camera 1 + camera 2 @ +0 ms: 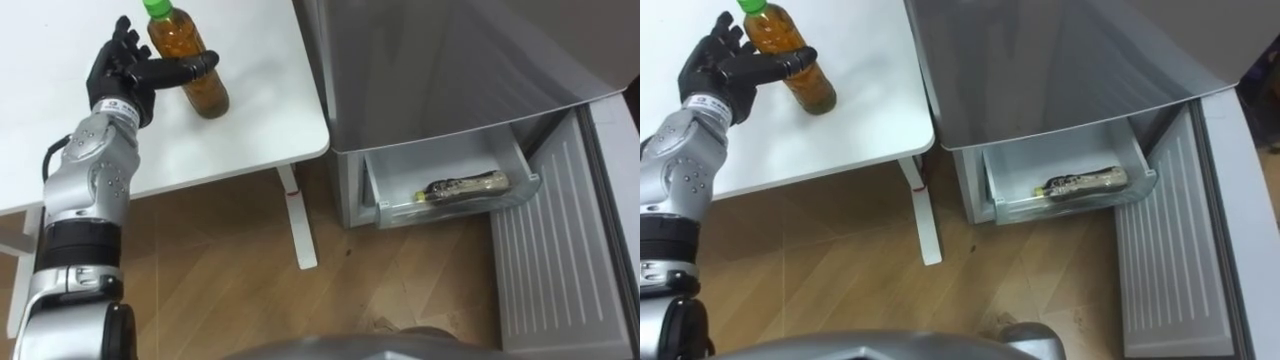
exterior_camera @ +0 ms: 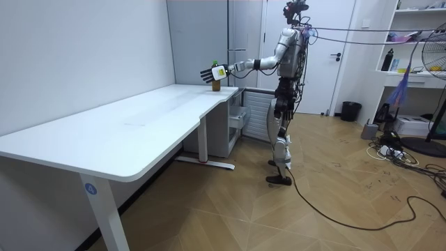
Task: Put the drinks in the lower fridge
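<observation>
Left eye view: your left hand [image 1: 122, 70] is spread open, fingers straight. The thumb is stretched flat across the front of the amber plastic tea bottle with the green cap [image 1: 205, 92], touching it but not wrapped round it. That bottle stands upright on the white rectangular table [image 1: 250, 120], right against the hand's thumb side, long axis vertical, cap up. Well off to the hand's right, a second, dark-labelled bottle [image 1: 465, 187] lies flat in the pulled-out clear drawer [image 1: 455, 212] of the silver fridge [image 1: 440, 70], with its long axis running side to side.

Room view: you're standing by the fridge, left arm stretched over the table corner, tea bottle right at the hand.

Right eye view: same deal, thumb across the bottle's middle.
</observation>
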{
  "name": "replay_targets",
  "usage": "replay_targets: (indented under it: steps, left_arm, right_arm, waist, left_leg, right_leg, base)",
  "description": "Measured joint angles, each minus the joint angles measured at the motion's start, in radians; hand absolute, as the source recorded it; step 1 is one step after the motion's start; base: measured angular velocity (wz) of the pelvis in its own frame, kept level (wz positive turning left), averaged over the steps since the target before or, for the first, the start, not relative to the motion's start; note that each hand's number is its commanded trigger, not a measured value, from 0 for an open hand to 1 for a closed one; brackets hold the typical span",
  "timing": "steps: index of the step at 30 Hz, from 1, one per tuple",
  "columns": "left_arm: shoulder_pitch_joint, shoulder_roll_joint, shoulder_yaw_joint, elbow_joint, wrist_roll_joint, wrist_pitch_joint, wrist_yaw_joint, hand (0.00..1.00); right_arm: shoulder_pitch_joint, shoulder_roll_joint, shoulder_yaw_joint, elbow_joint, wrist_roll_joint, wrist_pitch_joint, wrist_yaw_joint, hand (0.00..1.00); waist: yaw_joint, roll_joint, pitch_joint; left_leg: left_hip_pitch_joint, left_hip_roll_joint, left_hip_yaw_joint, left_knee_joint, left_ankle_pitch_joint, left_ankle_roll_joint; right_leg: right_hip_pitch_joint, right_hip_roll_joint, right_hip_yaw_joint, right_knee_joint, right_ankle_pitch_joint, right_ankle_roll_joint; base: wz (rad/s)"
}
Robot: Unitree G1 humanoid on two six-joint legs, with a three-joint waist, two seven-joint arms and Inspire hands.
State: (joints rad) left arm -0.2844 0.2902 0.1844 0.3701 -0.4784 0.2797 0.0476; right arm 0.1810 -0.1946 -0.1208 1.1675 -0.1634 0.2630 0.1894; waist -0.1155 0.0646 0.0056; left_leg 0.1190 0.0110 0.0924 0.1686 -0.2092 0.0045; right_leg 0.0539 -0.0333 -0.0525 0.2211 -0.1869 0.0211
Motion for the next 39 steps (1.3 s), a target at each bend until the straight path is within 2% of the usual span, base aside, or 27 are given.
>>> replay_targets:
  steps: [3, 9, 13, 18, 21, 23, 29, 30, 31, 32, 39]
  left_arm:
    - [0.000, 0.000, 0.000, 0.007, 0.000, 0.001, -0.012, 0.00]
    - [0.000, 0.002, 0.000, 0.006, 0.001, 0.002, -0.021, 0.00]
    - [0.000, 0.003, 0.000, 0.007, 0.002, 0.002, -0.021, 0.00]
    - [0.000, 0.003, 0.000, 0.007, 0.010, 0.002, -0.038, 0.00]
    - [-0.001, 0.004, 0.000, 0.007, 0.011, 0.002, -0.040, 0.00]
    - [-0.002, 0.005, 0.000, 0.007, 0.011, 0.002, -0.040, 0.00]
    - [-0.004, 0.010, 0.000, 0.012, 0.011, 0.002, -0.047, 0.00]
    - [-0.004, 0.010, 0.000, 0.012, 0.011, 0.002, -0.049, 0.04]
    - [-0.004, 0.011, 0.000, 0.012, 0.011, 0.002, -0.052, 0.61]
    - [-0.004, 0.011, 0.000, 0.012, 0.011, 0.002, -0.054, 1.00]
    - [-0.004, 0.011, 0.000, 0.013, 0.011, 0.002, -0.059, 1.00]
  right_arm:
    - [0.000, -0.001, 0.000, -0.002, -0.001, 0.000, 0.002, 0.00]
    - [0.000, -0.001, 0.000, -0.003, -0.001, 0.000, 0.005, 0.00]
    - [-0.002, -0.001, -0.001, -0.003, -0.005, 0.000, 0.005, 0.00]
    - [-0.001, -0.001, -0.001, -0.010, -0.004, 0.000, 0.003, 0.00]
    - [0.000, -0.001, -0.001, -0.010, -0.005, 0.000, 0.001, 0.00]
    - [0.000, -0.001, -0.001, -0.010, -0.005, -0.001, -0.002, 0.00]
    - [-0.001, 0.000, -0.001, -0.010, -0.005, -0.002, -0.002, 0.00]
    - [-0.001, 0.000, -0.001, -0.010, -0.005, -0.002, -0.002, 0.00]
    - [-0.001, 0.000, -0.001, -0.010, -0.005, -0.002, 0.000, 0.00]
    - [-0.001, 0.000, -0.001, -0.010, -0.005, -0.001, 0.000, 0.00]
    - [0.001, 0.000, -0.001, -0.010, -0.005, -0.001, 0.005, 0.00]
  waist:
    - [0.000, 0.004, -0.0029]
    - [0.002, 0.007, -0.0015]
    - [-0.015, 0.002, 0.0018]
    - [-0.018, -0.002, 0.0051]
    - [-0.018, -0.001, 0.0042]
    - [-0.018, 0.002, 0.0010]
    - [-0.019, 0.000, 0.0011]
    - [-0.019, 0.000, 0.0014]
    - [-0.019, -0.001, 0.0021]
    - [-0.019, -0.002, 0.0023]
    - [-0.020, -0.007, 0.0026]
  left_leg:
    - [0.003, 0.000, 0.003, 0.000, 0.000, 0.000]
    - [0.010, 0.001, 0.015, -0.002, 0.000, 0.000]
    - [0.010, 0.001, 0.018, -0.002, 0.000, 0.000]
    - [0.007, 0.001, 0.025, -0.004, 0.000, 0.000]
    - [0.006, 0.002, 0.029, -0.004, 0.000, 0.000]
    - [-0.002, 0.002, 0.032, -0.003, 0.000, 0.000]
    - [-0.003, 0.001, 0.036, 0.000, 0.000, 0.000]
    - [-0.003, 0.001, 0.036, 0.000, 0.000, 0.000]
    - [-0.003, 0.001, 0.038, 0.001, 0.000, 0.000]
    - [-0.002, 0.001, 0.039, 0.001, 0.000, 0.000]
    - [-0.002, 0.001, 0.042, 0.001, 0.000, 0.000]
  right_leg:
    - [0.000, 0.000, 0.003, 0.001, 0.000, 0.000]
    - [-0.001, 0.002, 0.016, 0.007, 0.000, 0.000]
    - [-0.001, 0.002, 0.020, 0.008, 0.000, 0.000]
    - [-0.006, 0.003, 0.027, 0.016, -0.003, 0.000]
    - [-0.009, 0.004, 0.031, 0.016, -0.003, 0.000]
    - [-0.018, 0.004, 0.034, 0.019, -0.003, 0.000]
    - [-0.019, 0.004, 0.038, 0.019, -0.003, 0.000]
    - [-0.019, 0.004, 0.039, 0.019, -0.003, 0.000]
    - [-0.019, 0.004, 0.042, 0.019, -0.003, 0.000]
    - [-0.020, 0.004, 0.045, 0.019, -0.003, 0.000]
    - [-0.020, 0.005, 0.049, 0.017, -0.003, 0.000]
  base:
    - [-0.04]
    - [-0.07]
    - [-0.01]
    - [-0.04]
    - [-0.04]
    - [-0.03]
    - [0.00]
    - [0.00]
    - [-0.04]
    - [-0.04]
    - [-0.01]
